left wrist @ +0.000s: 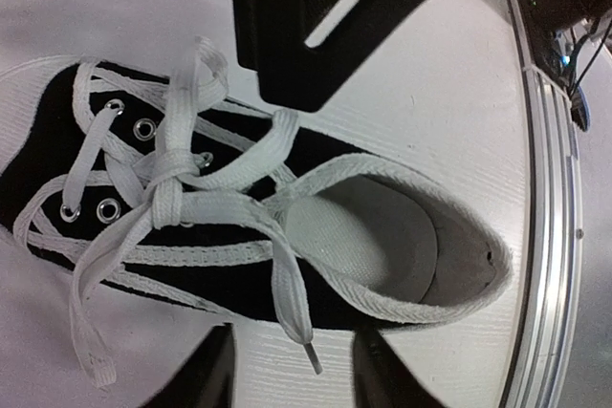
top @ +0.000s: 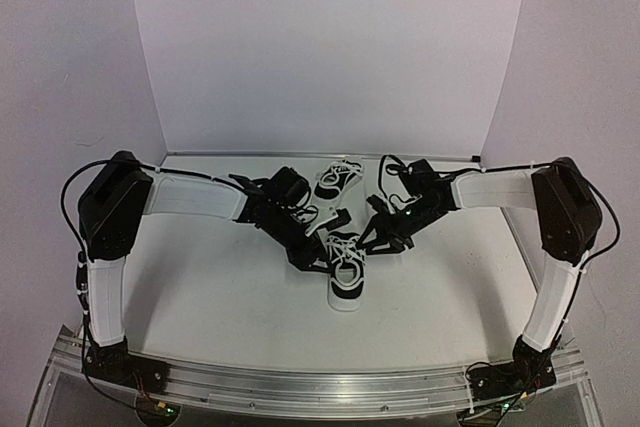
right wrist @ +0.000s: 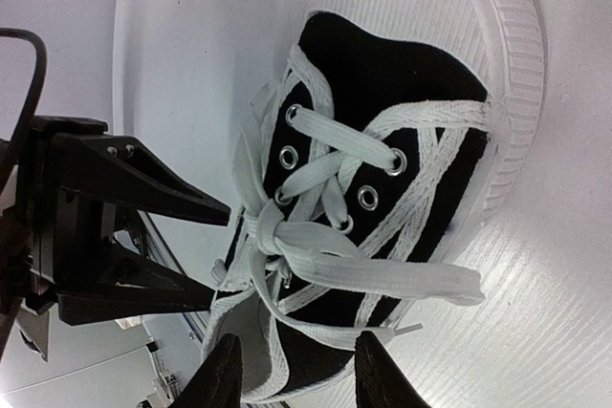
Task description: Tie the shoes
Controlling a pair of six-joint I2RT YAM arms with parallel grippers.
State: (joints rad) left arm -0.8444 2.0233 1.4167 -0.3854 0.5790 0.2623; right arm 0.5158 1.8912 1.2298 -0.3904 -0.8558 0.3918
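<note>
Left gripper (top: pixel 320 250) and right gripper (top: pixel 380 239) meet at the middle of the top view. Both have their jaws parted, with nothing clamped between them. One shoe (top: pixel 347 272) lies on the table (top: pixel 220 287) just below them, its heel opening toward the bottom of the frame. In the left wrist view its laces (left wrist: pixel 163 179) cross in a loose knot at centre left. One free end trails down between the fingers (left wrist: pixel 206 379) at the bottom edge; whether it touches them is hard to tell. A second shoe (top: pixel 335 179) sits at upper centre, apart.
</note>
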